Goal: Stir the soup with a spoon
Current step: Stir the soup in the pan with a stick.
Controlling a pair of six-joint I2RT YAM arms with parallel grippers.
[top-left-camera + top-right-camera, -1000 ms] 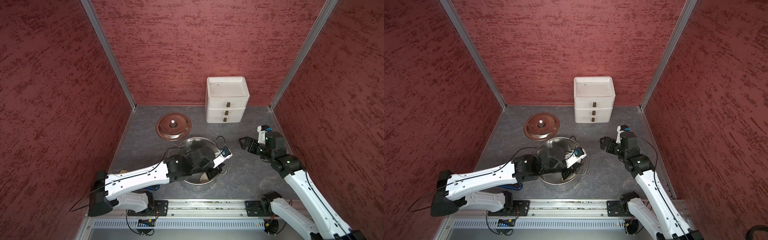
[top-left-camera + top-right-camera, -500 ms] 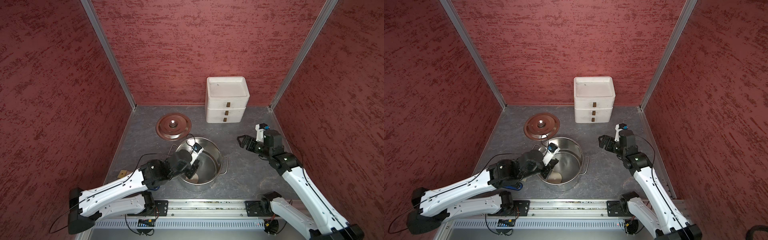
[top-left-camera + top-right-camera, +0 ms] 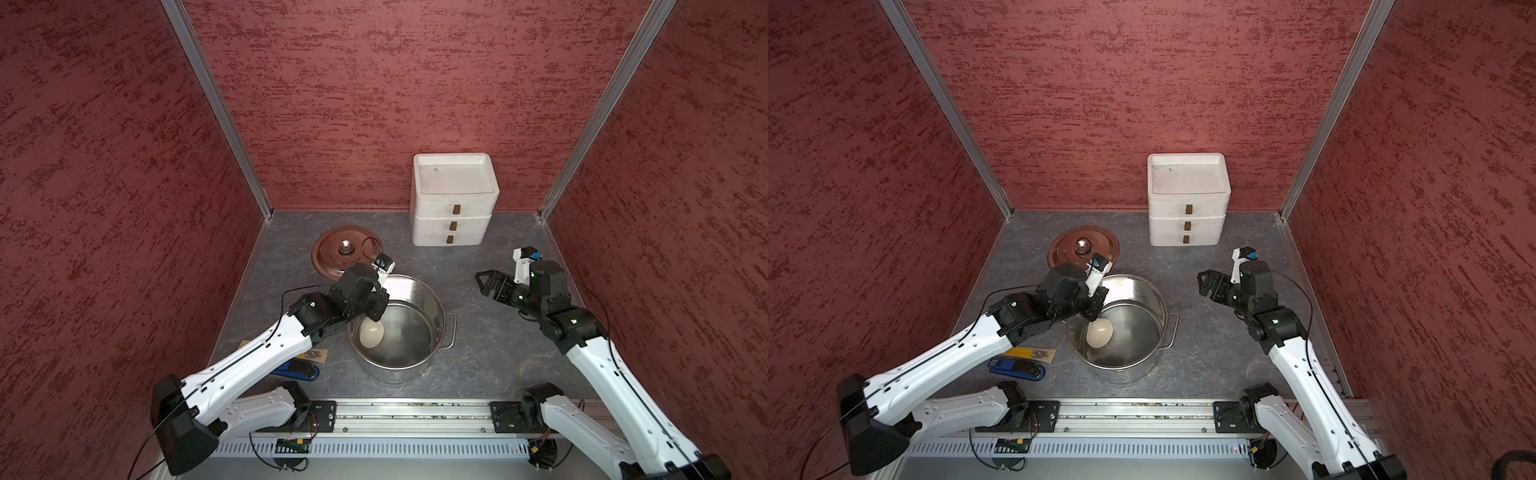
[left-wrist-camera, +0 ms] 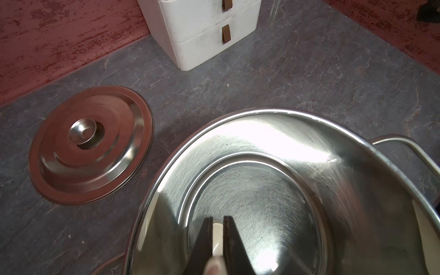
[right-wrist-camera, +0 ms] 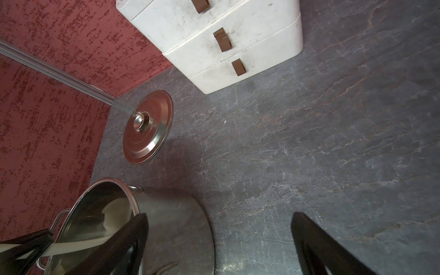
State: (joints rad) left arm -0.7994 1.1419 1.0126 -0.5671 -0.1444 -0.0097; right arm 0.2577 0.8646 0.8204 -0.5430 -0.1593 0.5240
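Note:
The cream-white spoon [image 3: 371, 332] stands tilted in the steel pot [image 3: 432, 299], its oval bowl low against the pot's left inner side [image 3: 1099, 333]. My left gripper [image 3: 376, 316] hangs over the pot's back-left rim, shut on the spoon's handle [image 4: 217, 229], which shows pinched between the two dark fingers [image 4: 204, 235]. No soup shows: the pot's bare shiny bottom [image 4: 262, 202] is in sight. My right gripper [image 3: 481, 284] hovers to the right of the pot, apart from it, open with nothing between its fingers [image 5: 219, 214].
The pot's lid [image 3: 347, 251] lies flat behind the pot's left side. A white three-drawer box [image 3: 453, 199] stands at the back wall. A yellow-and-brown packet [image 3: 1034, 353] and a blue-and-black tool [image 3: 1017, 368] lie left of the pot, under my left arm. Red walls enclose three sides.
My left gripper has swept the spoon from the pot's right side round the front to its left side. The right gripper has drifted slightly back and stays open.

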